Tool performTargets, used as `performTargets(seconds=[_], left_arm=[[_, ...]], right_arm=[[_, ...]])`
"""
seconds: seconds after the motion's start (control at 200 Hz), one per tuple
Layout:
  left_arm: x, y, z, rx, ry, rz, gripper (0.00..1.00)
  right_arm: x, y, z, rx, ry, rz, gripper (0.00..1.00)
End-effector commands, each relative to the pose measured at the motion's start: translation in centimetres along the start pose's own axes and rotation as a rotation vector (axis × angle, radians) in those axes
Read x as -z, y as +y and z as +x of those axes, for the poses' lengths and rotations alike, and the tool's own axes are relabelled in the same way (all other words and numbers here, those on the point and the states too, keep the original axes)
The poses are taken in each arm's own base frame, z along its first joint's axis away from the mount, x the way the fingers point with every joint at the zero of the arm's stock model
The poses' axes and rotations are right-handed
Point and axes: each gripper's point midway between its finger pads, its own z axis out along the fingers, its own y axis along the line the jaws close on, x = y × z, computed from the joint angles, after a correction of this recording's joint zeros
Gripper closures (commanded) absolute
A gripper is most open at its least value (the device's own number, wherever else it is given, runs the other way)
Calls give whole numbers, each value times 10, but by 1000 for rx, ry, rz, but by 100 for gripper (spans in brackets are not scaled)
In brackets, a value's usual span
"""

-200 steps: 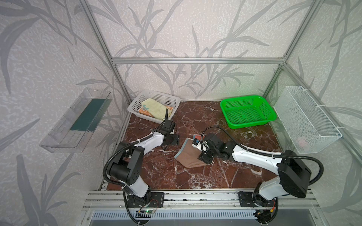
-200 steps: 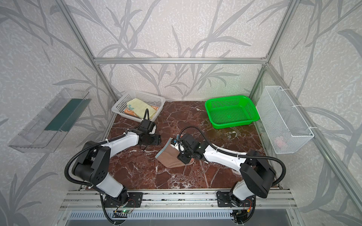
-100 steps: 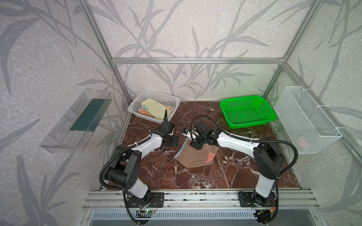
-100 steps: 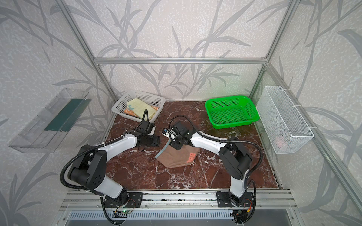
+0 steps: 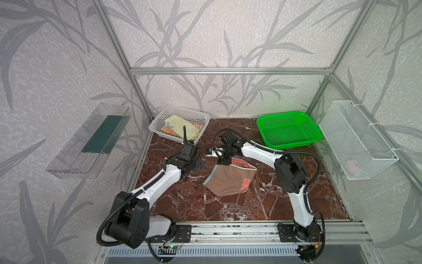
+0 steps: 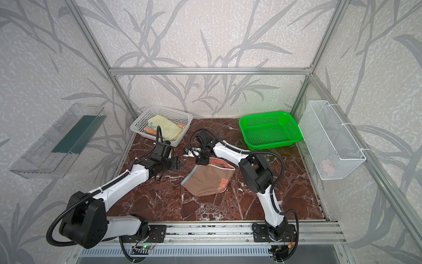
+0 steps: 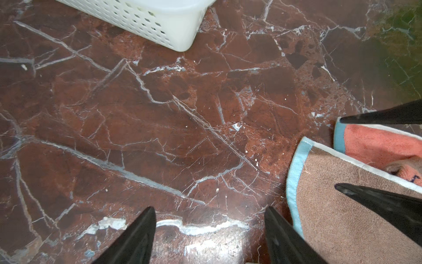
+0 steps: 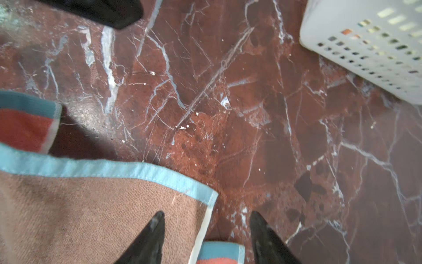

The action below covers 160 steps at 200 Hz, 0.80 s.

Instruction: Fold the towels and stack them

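Both hands stand open: the right hand (image 8: 207, 214) straddles a corner of the brown towel (image 5: 228, 180) and should pinch both layers squarely; the left hand (image 7: 210, 209) hovers over the table (image 5: 205, 205) beside it.

The table (image 5: 205, 205) looks like polished red-brown marble with white veins, smooth and glossy, while the towel (image 5: 228, 180) on it is terry cloth, matt and slightly rough, with a smooth light blue border. The white basket (image 5: 157, 122) and the green basket (image 5: 287, 132) are perforated plastic with a slight shine, the wire basket (image 5: 356, 141) is thin white metal mesh, and the tray (image 5: 75, 160) on the wall is clear plastic. The frame (image 5: 228, 70) is matt metal and the fingers (image 7: 137, 237) are black, smooth plastic
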Motion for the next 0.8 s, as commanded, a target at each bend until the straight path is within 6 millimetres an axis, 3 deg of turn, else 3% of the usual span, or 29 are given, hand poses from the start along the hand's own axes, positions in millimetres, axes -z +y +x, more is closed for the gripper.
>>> performTargets(seconds=[0.0,0.445,0.795], left_arm=[[6,8,-4,32,-49,-28,24],[11,11,-6,27,-59,-34,24],[8,11,-4,20,-48,-36,23]], right_arm=[[-7,11,12,48,54,-92,41],[-34,16,33,33,140,-170,43],[-48,22,53,11,232,-224,50]])
